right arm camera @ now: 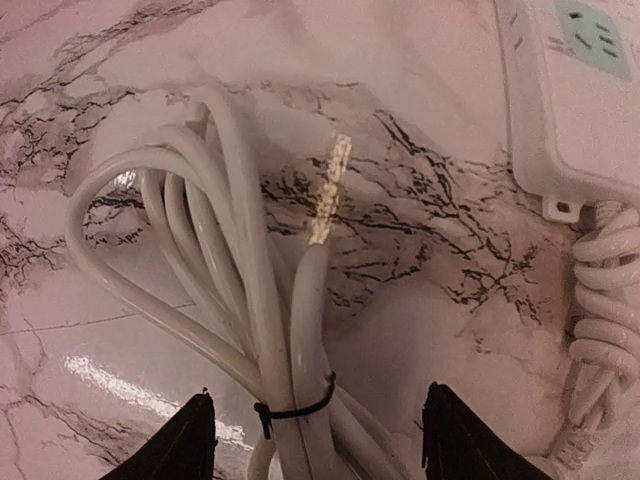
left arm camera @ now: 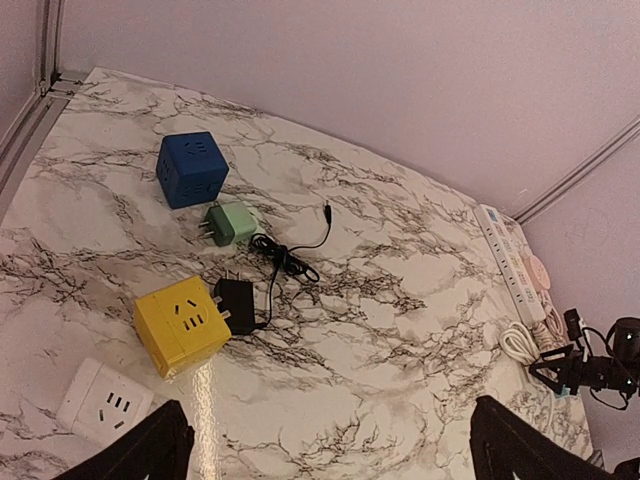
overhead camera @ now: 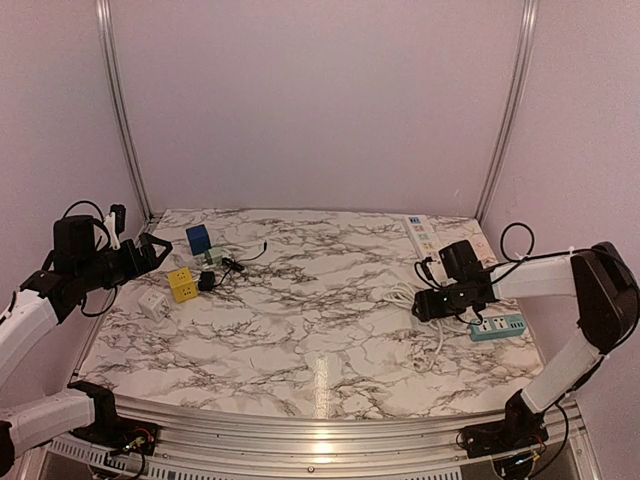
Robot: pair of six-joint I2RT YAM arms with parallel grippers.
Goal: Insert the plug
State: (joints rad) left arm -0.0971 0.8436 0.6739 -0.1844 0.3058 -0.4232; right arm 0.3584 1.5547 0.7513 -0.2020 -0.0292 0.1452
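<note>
A black plug (left arm camera: pixel 238 303) with a thin black cable lies on the marble table, its prongs pointing to the back, beside a yellow cube socket (left arm camera: pixel 180 324). Both show at the left in the top view: the plug (overhead camera: pixel 206 281) and the yellow cube (overhead camera: pixel 182 284). My left gripper (overhead camera: pixel 155 252) is open and empty, held above the table's left edge. Its fingertips (left arm camera: pixel 150 450) frame the bottom of the left wrist view. My right gripper (right arm camera: pixel 320 445) is open low over a tied bundle of white cable (right arm camera: pixel 250 300) at the right side, holding nothing.
A blue cube socket (left arm camera: pixel 192 170), a green adapter (left arm camera: pixel 230 224) and a white flat socket (left arm camera: pixel 103 402) lie near the yellow cube. A white power strip (overhead camera: pixel 425 235) lies at the back right. A teal strip (overhead camera: pixel 498 327) lies beside my right arm.
</note>
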